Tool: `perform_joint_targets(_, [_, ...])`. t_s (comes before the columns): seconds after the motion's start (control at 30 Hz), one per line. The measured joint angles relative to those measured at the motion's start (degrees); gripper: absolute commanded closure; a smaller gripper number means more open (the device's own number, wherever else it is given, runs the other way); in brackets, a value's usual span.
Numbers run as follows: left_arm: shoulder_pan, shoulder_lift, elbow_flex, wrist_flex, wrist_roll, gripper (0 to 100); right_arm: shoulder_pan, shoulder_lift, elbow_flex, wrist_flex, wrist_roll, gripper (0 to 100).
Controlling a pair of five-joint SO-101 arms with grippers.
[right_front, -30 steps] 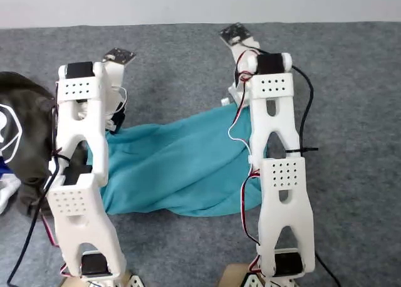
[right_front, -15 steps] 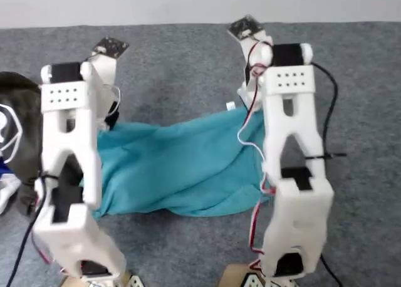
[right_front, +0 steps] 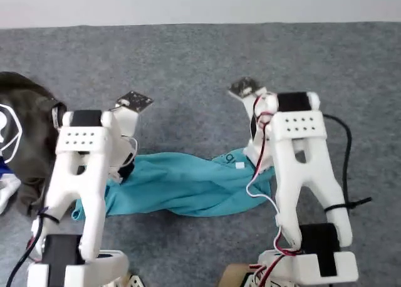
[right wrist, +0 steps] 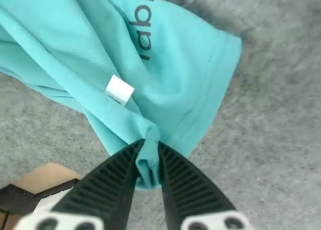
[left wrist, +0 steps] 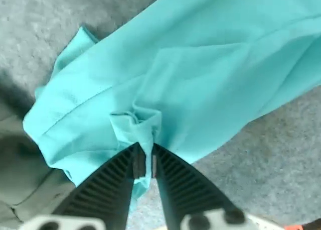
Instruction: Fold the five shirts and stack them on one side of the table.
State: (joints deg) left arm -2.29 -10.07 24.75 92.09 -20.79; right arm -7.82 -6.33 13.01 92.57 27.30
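A teal shirt (right_front: 188, 187) lies stretched across the grey table between the two arms, folded over into a narrow band. My left gripper (left wrist: 144, 162) is shut on a pinched fold of the teal shirt (left wrist: 200, 84) at its left end. My right gripper (right wrist: 148, 162) is shut on a bunched edge of the teal shirt (right wrist: 165, 74) at its right end, near a small white tag (right wrist: 119, 90). In the high view the left gripper (right_front: 123, 169) and the right gripper (right_front: 255, 150) hold the cloth's two ends.
A dark olive shirt (right_front: 25, 136) with a white print lies heaped at the table's left edge, with bits of blue and white cloth (right_front: 5, 180) under it. Bare grey carpet (right_front: 200, 67) stretches behind the arms. A tan block (right_front: 235, 276) sits at the front edge.
Both arms have drawn back toward the front of the table, pulling the shirt's far edge over its near part. The spread shirt has become a narrow folded band.
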Motion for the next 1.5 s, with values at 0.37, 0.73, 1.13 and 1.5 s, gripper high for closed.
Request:
perform_joint_targets(0.37, [0.9,-7.9,-7.1,4.7,-1.3,77,0.0,-0.1,4.4,-4.0,-0.2,98.9])
perform_joint_targets(0.73, [-7.7,6.5,-9.9,-0.6,-13.2,77,2.8,-0.1,4.4,-4.0,-0.6,98.9])
perform_joint_targets(1.13, [-7.8,22.4,-21.1,3.4,-20.9,99,2.8,-0.1,4.4,-4.0,-0.8,98.9])
perform_joint_targets(1.5, [-7.8,5.5,-10.3,6.7,-21.6,100,2.8,-2.5,4.5,-2.3,-2.3,98.9])
